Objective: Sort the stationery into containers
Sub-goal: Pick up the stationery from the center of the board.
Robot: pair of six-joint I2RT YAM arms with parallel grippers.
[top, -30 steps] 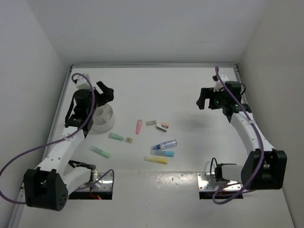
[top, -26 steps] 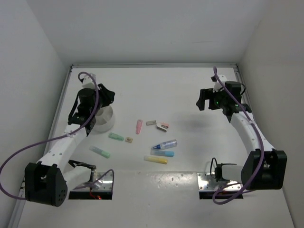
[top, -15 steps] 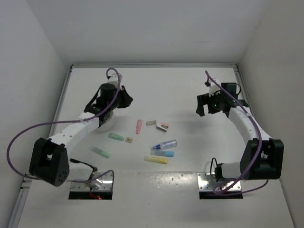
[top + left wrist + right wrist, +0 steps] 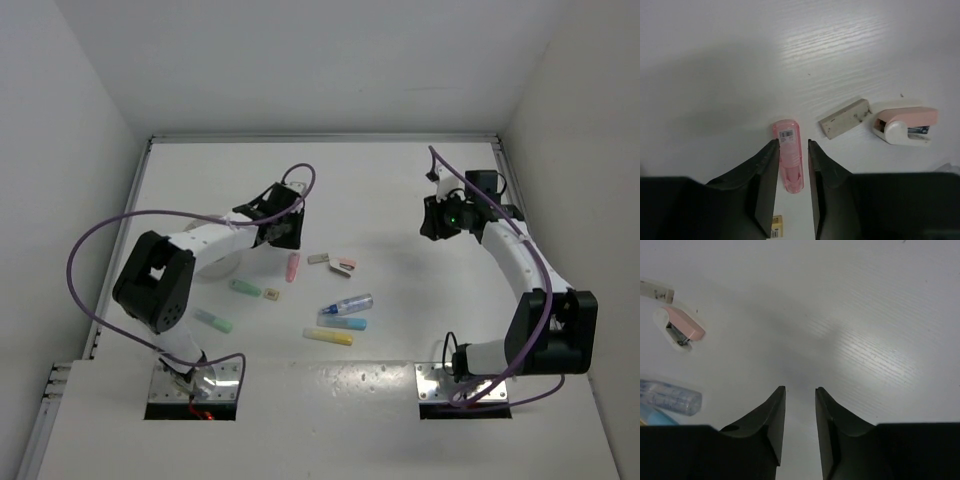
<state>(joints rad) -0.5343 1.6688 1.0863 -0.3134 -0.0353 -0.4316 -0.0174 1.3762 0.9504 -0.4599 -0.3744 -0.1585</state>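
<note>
At the middle of the table (image 4: 390, 190), the pick-up step of the sort is judged to be in hand. The left gripper (image 4: 792, 144) is set over the pink marker (image 4: 790, 167). In the left wrist view the jaws are seen narrowly parted, and the marker is framed lengthwise in the gap, its labelled end projecting past the fingertips toward 12 o'clock. No contact is shown. The marker appears to lie flat on the table, ungrasped.

In the top view the marker is placed close by at 6 o'clock of the gripper. The white dish (image 4: 220, 266) is found near at 9 o'clock of the marker, largely hidden under the left arm. A grey eraser (image 4: 845, 118) and a small pink stapler-like piece (image 4: 905, 125) are noted at 2 o'clock of the marker, clear of it. A tan eraser (image 4: 775, 226) is noted at its 6 o'clock end.

The next move is judged to call for a short descent kept square to the marker, a closing of the jaws, then a carry toward the dish.

The right gripper (image 4: 799, 388) is seen narrowly parted over bare table, with nothing between the jaws, well apart at 3 o'clock of the stationery.
</note>
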